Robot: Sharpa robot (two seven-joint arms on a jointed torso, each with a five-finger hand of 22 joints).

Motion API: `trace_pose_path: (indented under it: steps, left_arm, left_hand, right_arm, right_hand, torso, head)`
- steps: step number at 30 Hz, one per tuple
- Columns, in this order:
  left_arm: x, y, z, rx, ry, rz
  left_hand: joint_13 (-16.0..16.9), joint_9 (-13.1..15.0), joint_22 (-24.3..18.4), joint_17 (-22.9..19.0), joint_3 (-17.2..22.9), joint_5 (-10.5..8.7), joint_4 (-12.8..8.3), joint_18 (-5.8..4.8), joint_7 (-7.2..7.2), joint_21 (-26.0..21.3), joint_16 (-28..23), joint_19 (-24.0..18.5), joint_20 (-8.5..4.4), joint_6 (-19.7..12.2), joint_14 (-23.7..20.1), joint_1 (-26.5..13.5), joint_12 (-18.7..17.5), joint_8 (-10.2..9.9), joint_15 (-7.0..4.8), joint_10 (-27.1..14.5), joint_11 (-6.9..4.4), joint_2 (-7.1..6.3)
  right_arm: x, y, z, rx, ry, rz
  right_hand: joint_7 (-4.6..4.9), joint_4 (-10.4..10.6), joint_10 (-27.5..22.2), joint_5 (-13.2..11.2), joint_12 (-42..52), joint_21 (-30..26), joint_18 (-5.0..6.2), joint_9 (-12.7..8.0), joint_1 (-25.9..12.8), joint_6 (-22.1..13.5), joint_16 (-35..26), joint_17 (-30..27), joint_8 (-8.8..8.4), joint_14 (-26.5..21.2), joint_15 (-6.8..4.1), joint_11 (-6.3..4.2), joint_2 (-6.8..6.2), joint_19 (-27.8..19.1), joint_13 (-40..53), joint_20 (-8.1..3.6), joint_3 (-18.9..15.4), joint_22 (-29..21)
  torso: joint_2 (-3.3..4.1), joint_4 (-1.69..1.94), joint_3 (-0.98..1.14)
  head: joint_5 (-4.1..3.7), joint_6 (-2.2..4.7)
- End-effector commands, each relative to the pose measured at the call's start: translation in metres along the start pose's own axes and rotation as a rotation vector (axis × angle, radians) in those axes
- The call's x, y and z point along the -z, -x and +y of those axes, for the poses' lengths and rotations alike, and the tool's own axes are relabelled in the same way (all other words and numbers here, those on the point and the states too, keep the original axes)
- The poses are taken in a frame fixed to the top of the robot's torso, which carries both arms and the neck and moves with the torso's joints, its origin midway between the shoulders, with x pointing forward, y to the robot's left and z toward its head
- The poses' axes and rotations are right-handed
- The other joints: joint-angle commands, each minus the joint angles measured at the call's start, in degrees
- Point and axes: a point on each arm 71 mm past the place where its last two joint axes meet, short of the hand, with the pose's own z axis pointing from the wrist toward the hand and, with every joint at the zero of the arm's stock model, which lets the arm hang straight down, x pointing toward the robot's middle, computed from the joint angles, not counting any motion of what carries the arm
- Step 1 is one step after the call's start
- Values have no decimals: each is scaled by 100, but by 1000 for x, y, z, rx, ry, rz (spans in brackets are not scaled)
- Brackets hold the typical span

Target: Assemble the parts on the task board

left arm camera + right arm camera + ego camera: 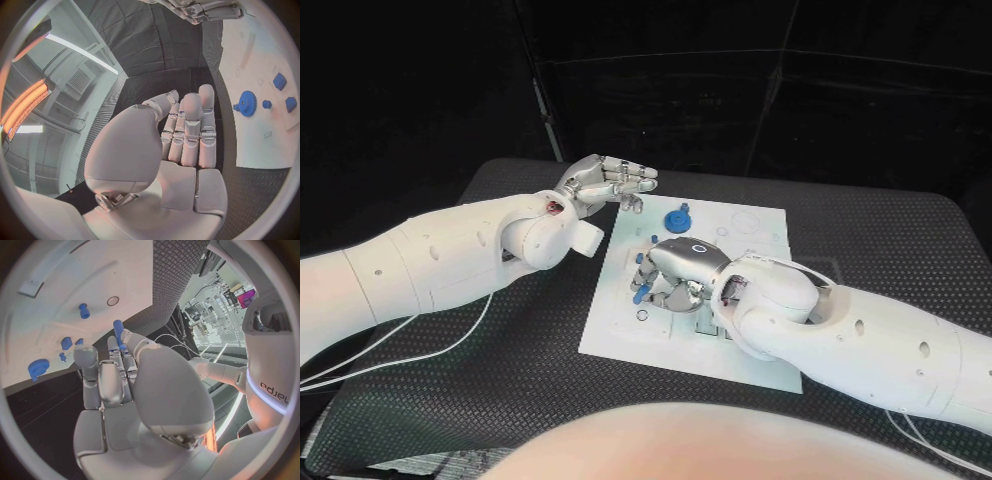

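Observation:
The white task board lies in the middle of the black table. A blue gear stands near its far edge, with small blue parts close by it. My right hand hovers over the board's left half and holds a slim blue peg at its fingertips; the peg's tip pokes out below the fingers. My left hand hangs beside the board's far left corner with its fingers stretched out side by side, holding nothing.
More small blue parts and one blue pin sit on the board, near a round hole. A cable hangs below my right forearm. Ribbed black mat surrounds the board.

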Motion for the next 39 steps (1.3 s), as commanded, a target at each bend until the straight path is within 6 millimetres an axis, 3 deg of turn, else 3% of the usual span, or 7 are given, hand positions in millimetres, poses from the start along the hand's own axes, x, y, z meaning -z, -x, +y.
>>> trace_pose_path:
  steps: [1, 13, 39]
  left_arm:
    - [-1, -2, -2, 8, -8, 12]
    - [-1, -2, -1, 8, -7, 12]
    - [-2, -2, -1, 9, -6, 13]
  left_hand:
    - [-7, -2, -3, -8, 4, 36, -25, 73, 10, -30, -36, -20, 7, -35, -47, 16, 20, -19, -11, -40, 16, 19]
    - [-7, -2, -3, -8, 4, 36, -25, 73, 10, -30, -36, -20, 7, -35, -47, 16, 20, -19, -11, -40, 16, 19]
    - [-7, -2, -3, -8, 4, 36, -25, 73, 10, -30, -36, -20, 7, -35, -47, 16, 20, -19, -11, -40, 16, 19]
  right_arm:
    - [-2, -4, 2, 28, 30, 32]
    - [-3, -17, 0, 47, 22, 96]
    - [-6, -25, -5, 100, -16, 135]
  right_hand:
    - [18, -4, 180, 24, -17, 39, -48, 2, -37, 0, 21, 9, -11, 96, -8, -154, 24, -20, 11, 26, 38, 5]
    - [19, -8, 180, 27, -19, 40, -48, 2, -45, 0, 23, 14, -10, 97, -8, -154, 24, -21, 11, 27, 42, 6]
    - [18, -19, 186, 24, -24, 38, -47, 5, -95, 6, 26, 14, -5, 96, -5, -153, 21, -28, 14, 30, 48, 0]
  torso:
    - [-3, -3, 5]
    - [-1, -2, 0]
    - [-1, -5, 0]
  head:
    - [5, -1]
    - [14, -1]
    - [26, -1]
